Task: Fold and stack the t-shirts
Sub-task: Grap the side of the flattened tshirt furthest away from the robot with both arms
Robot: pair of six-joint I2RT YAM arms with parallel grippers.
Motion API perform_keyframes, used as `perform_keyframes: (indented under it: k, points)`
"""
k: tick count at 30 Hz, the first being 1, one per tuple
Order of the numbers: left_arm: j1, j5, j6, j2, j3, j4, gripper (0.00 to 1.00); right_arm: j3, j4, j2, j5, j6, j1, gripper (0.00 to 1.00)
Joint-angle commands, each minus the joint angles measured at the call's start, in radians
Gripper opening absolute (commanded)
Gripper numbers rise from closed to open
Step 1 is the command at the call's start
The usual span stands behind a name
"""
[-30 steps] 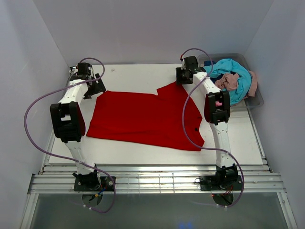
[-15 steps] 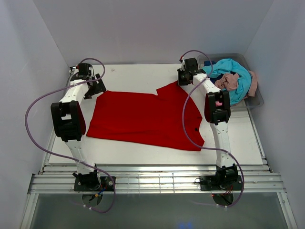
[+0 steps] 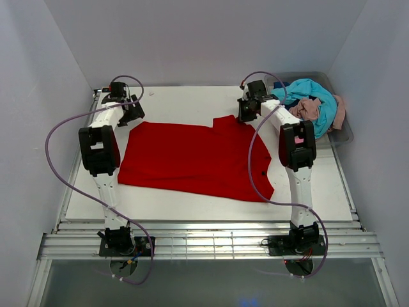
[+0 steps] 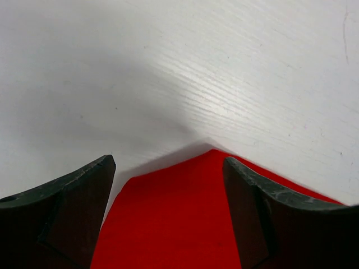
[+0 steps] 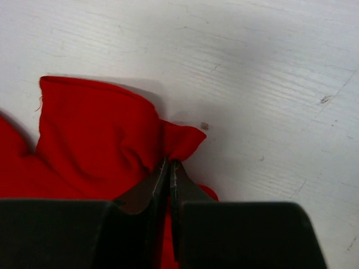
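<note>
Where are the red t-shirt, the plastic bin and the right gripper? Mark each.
red t-shirt [image 3: 192, 160], top external view, middle of the cloth.
plastic bin [image 3: 344, 133], top external view, near right rim.
right gripper [image 5: 169, 168], right wrist view, where it pinches the cloth.

The red t-shirt [image 3: 195, 160] lies spread on the tabletop [image 3: 185, 102], left tool [image 3: 132, 117] at its far-left corner, right tool [image 3: 245, 117] at its far-right edge, a turquoise t-shirt [image 3: 314, 94] heaped in the bin [image 3: 346, 135].
</note>
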Motion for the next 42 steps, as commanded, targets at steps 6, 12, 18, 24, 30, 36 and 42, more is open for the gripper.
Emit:
perform_keyframes:
  k: [6,12,18,24,30,36,42]
  points:
    - [-0.017,0.045,-0.022,0.001,-0.004,0.033,0.85,-0.02,-0.039,-0.101,-0.013,-0.04,0.019,0.08]
    - [-0.061,0.045,0.003,0.022,-0.043,0.036,0.84,-0.011,-0.044,-0.095,-0.016,-0.021,0.024,0.08]
    - [-0.12,0.021,0.013,0.021,-0.092,0.036,0.61,-0.011,-0.045,-0.102,-0.014,-0.017,0.028,0.08]
    - [-0.12,-0.05,0.009,0.001,-0.08,0.03,0.13,-0.018,-0.051,-0.104,-0.022,-0.02,0.032,0.08]
    - [-0.12,-0.105,0.019,-0.102,-0.067,0.033,0.02,-0.049,-0.051,-0.114,-0.023,-0.024,0.036,0.08]
    - [-0.121,-0.117,0.049,-0.224,-0.144,0.071,0.04,-0.054,-0.061,-0.144,-0.017,-0.029,0.041,0.08]
    - [-0.127,-0.137,0.092,-0.344,-0.303,0.154,0.08,-0.149,-0.054,-0.263,-0.013,-0.037,0.048,0.08]
